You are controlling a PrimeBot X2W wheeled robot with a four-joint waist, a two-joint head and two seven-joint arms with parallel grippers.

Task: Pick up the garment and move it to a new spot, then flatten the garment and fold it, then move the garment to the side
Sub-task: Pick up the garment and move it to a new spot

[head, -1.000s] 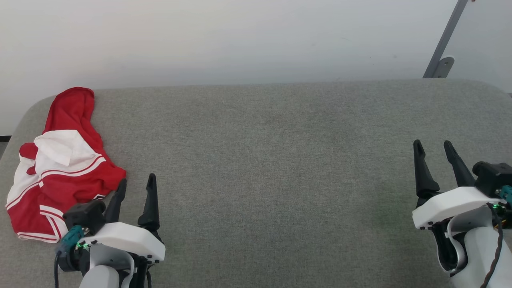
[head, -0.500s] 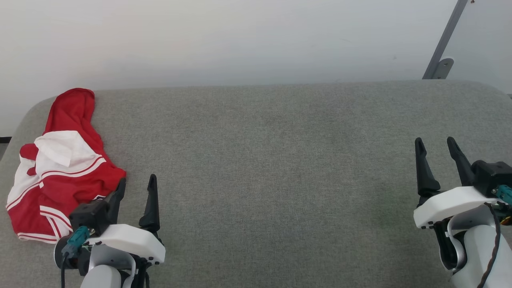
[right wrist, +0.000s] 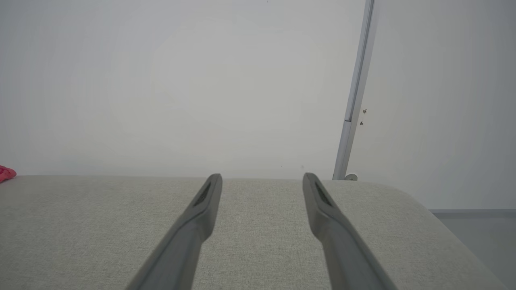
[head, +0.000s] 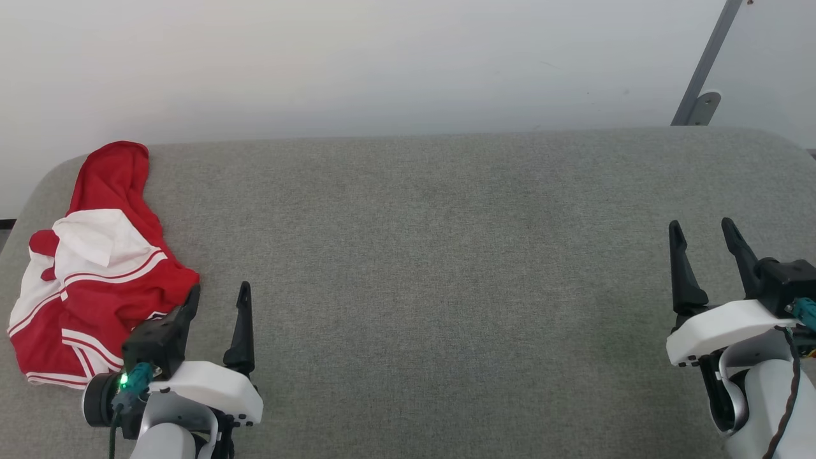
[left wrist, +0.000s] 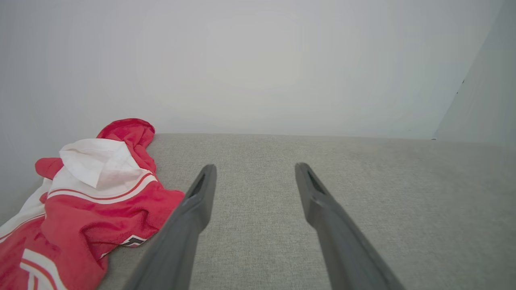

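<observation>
Both end effectors are empty, fingers spread wide apart. The left end effector hovers over the near-left part of the surface. Its outer finger is right at the border of the garment; touching or just short, cannot tell. The right end effector is by the right edge over bare grey fabric, well apart from the cloth.

The garment lies crumpled along the left edge, from the far-left corner down toward the near edge. A white sleeve end with stripe trim is folded on top of the red body, with more trim at the near end.

Step in hand, as I judge it: the first pickup, not yet begun, so the whole task is ahead.

To do it well:
- Shift the left end effector toward the left edge so the fingers straddle a raised red fold, not flat cloth
- Come down until the tips press into the padding, then close on a thick bunch
- Avoid pinching only the loose white sleeve end, which would likely trail the rest
- Lift high enough that the hem clears, then carry toward the open middle
- Bring the right end effector across for spreading
</observation>
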